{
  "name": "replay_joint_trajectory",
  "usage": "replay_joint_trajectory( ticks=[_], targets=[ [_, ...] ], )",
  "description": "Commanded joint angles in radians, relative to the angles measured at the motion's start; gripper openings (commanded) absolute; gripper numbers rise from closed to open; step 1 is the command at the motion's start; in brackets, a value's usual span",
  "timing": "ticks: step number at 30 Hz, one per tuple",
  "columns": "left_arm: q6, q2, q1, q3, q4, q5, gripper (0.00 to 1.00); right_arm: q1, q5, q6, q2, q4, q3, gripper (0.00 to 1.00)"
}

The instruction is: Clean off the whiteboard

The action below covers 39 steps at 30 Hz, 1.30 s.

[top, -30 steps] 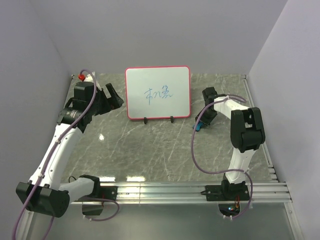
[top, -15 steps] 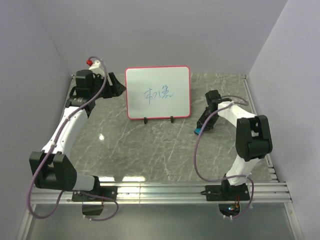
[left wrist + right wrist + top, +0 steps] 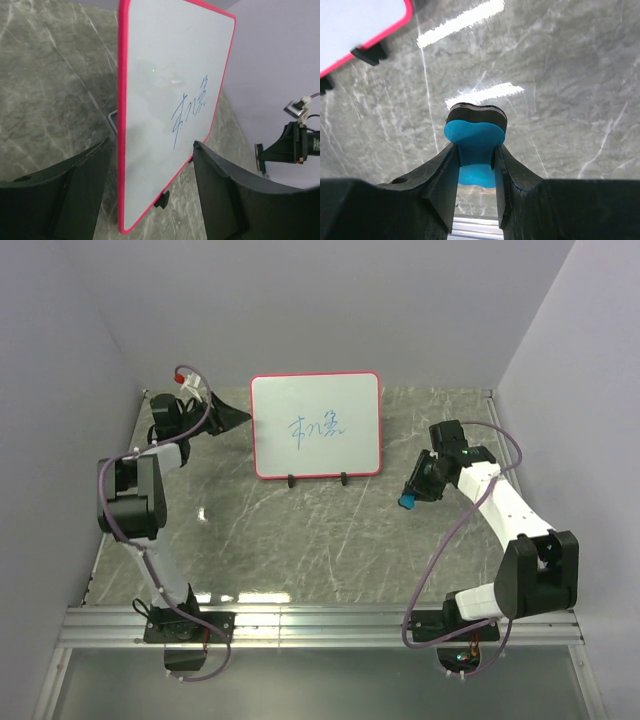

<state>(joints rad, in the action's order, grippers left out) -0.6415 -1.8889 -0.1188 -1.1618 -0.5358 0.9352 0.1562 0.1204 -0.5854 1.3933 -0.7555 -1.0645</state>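
From above, the whiteboard (image 3: 316, 426) stands upright on two black feet at the back middle of the grey marbled table (image 3: 300, 540), with blue handwriting at its centre. Only the left wrist view shows the left gripper (image 3: 151, 144) spread wide, the board's glossy face and thin pink-red frame between its black fingers; I cannot tell whether they touch it. The right wrist view shows the right gripper (image 3: 475, 150) clamped on a blue eraser (image 3: 475, 131) with a dark felt pad, off the board's right side
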Motion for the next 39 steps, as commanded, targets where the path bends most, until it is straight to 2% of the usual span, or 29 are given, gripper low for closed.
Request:
replay_joint_trajectory(
  ticks=[1,3,8,12,18,20,24,25,32,39],
  targets=[
    [-0.125,-0.068,0.001,-0.067,-0.26,0.113,0.72,-0.006,0.001,0.033,-0.04,-0.039,0.02,0.0],
    [-0.167,-0.123,0.004,-0.094,-0.308,0.114,0.72,-0.006,-0.001,0.032,-0.048,-0.045,0.026,0.0],
    [-0.138,-0.208,0.008,-0.176,-0.271,0.105,0.69,-0.006,-0.008,0.015,-0.073,-0.053,0.028,0.0],
    [-0.144,-0.288,0.013,-0.268,-0.239,0.152,0.67,-0.006,-0.013,-0.005,-0.076,-0.053,0.032,0.0],
    [-0.162,-0.371,0.016,-0.348,-0.248,0.166,0.63,0.002,-0.015,-0.042,-0.054,-0.047,0.018,0.0],
    [-0.202,-0.401,0.021,-0.377,-0.286,0.175,0.6,0.008,-0.01,-0.05,-0.05,-0.039,0.002,0.0],
    [-0.276,-0.458,0.036,-0.429,-0.358,0.217,0.42,0.058,0.015,-0.059,-0.037,0.002,-0.037,0.0],
    [-0.318,-0.473,0.041,-0.452,-0.378,0.229,0.29,0.074,0.013,-0.06,-0.031,0.007,-0.069,0.0],
    [-0.372,-0.47,0.051,-0.388,-0.481,0.249,0.23,0.221,-0.05,-0.071,0.113,0.007,-0.279,0.0],
    [-0.403,-0.409,0.056,-0.277,-0.556,0.278,0.16,0.333,-0.082,-0.09,0.355,0.03,-0.498,0.0]
  ],
)
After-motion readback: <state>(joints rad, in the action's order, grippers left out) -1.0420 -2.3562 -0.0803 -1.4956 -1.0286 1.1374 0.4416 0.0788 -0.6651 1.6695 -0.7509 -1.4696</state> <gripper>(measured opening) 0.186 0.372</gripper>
